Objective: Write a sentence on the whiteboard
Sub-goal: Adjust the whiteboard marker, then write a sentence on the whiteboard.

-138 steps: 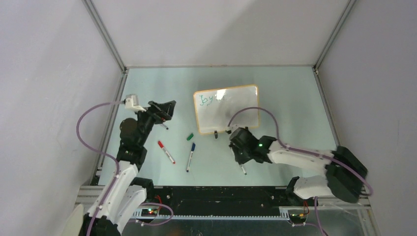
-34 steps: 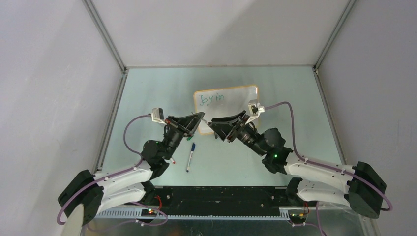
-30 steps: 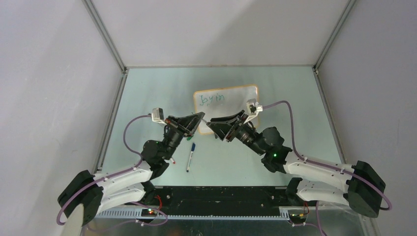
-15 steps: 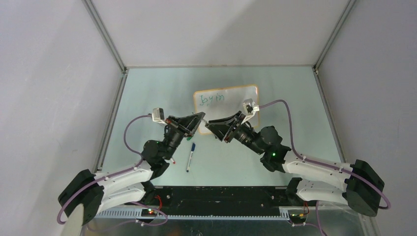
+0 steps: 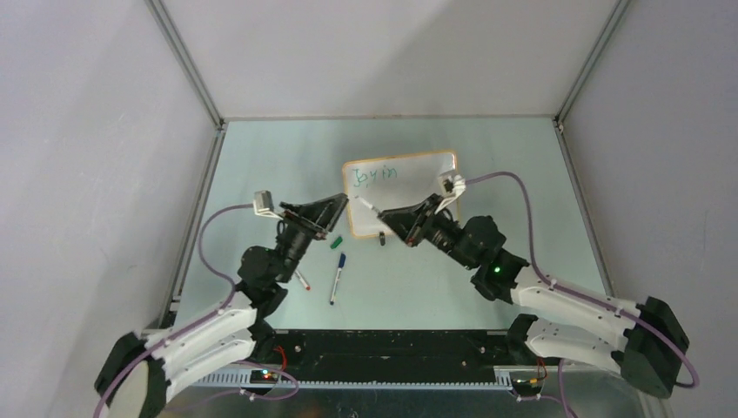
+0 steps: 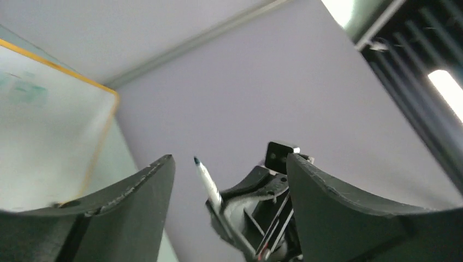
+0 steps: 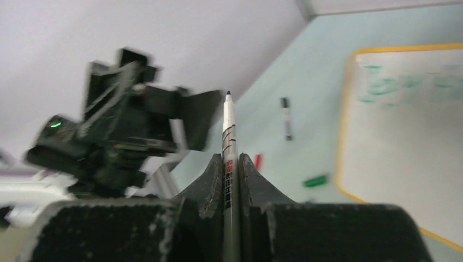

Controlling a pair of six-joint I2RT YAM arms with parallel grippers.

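Observation:
The whiteboard (image 5: 409, 205), white with an orange frame, lies mid-table with green writing (image 5: 374, 175) reading "Joy in" at its top left. Over the board's near left corner my right gripper (image 5: 389, 218) is shut on a white marker (image 5: 365, 205) whose tip points left toward the left arm. In the right wrist view the marker (image 7: 228, 136) stands upright between the shut fingers (image 7: 215, 174), with the whiteboard (image 7: 404, 147) to its right. My left gripper (image 5: 338, 209) is open just left of the marker tip, holding nothing. From the left wrist, the marker (image 6: 207, 183) shows beyond the gap, touching neither finger.
On the table left of the board lie a green cap (image 5: 336, 241), a blue marker (image 5: 337, 277) and a red marker (image 5: 301, 279). A black-capped marker (image 7: 285, 117) lies farther left. A black clip foot (image 5: 383, 237) sits at the board's near edge. Grey walls enclose the table.
My left gripper opened, let go of the marker and drew back left. My right gripper closed on the marker and now holds it alone, shifted slightly right.

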